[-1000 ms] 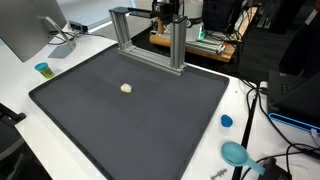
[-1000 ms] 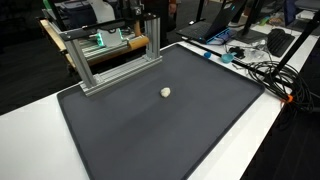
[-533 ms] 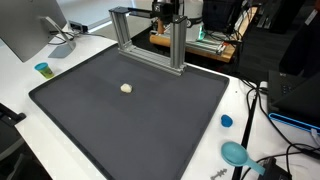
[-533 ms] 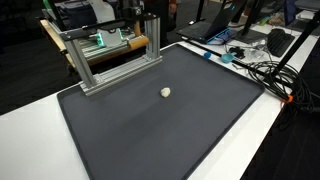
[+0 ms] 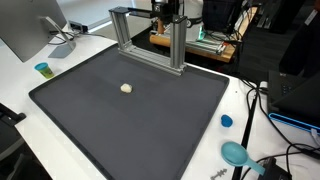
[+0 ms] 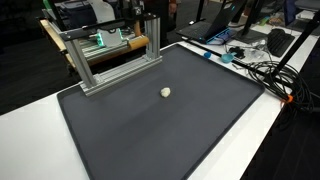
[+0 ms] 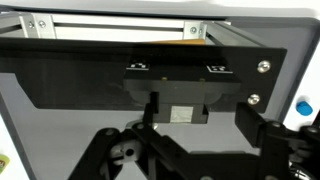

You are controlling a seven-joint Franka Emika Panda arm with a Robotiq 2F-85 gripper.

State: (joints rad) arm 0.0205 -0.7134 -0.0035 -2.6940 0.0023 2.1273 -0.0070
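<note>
— While the arm sits up at the back by the frame (image 5: 148, 32), what do the fingers (image 7: 262, 135) have?

— Nothing, as far as the wrist view shows. They stand well apart with a black block between them. Beneath them is a black plate (image 7: 80, 75), and the frame's rail runs along the top of that view.

— So the frame is the nearest thing?

— Yes. It stands on the far edge of the mat (image 5: 150, 125), and the fingers seem to be just behind its post. The exterior views are too dark there to be sure.

— Anything else on the mat?

— One pale lump (image 5: 126, 88), alone toward the middle and well apart from the frame and the fingers. A blue cap (image 5: 226, 121) lies off the mat on the white bench (image 5: 20, 85).

— How far along is it, then?

— At the very start, I'd judge. Nothing is gripped or touched, and the lump lies by itself.
</note>
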